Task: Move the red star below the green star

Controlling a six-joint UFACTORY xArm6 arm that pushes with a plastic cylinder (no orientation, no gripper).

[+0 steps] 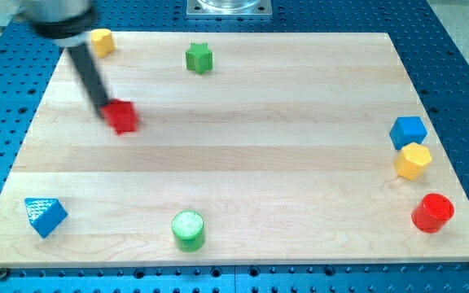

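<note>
The red star (123,117) lies on the wooden board at the view's upper left, blurred. The green star (199,59) sits near the view's top, to the right of and above the red star. My tip (104,109) is at the red star's upper left edge, touching or nearly touching it; the rod slants up to the view's top left and is blurred.
A yellow block (102,41) lies at the top left corner. A blue triangular block (45,216) is at the bottom left and a green cylinder (188,229) at the bottom. At the right edge are a blue block (408,132), a yellow block (413,160) and a red cylinder (433,212).
</note>
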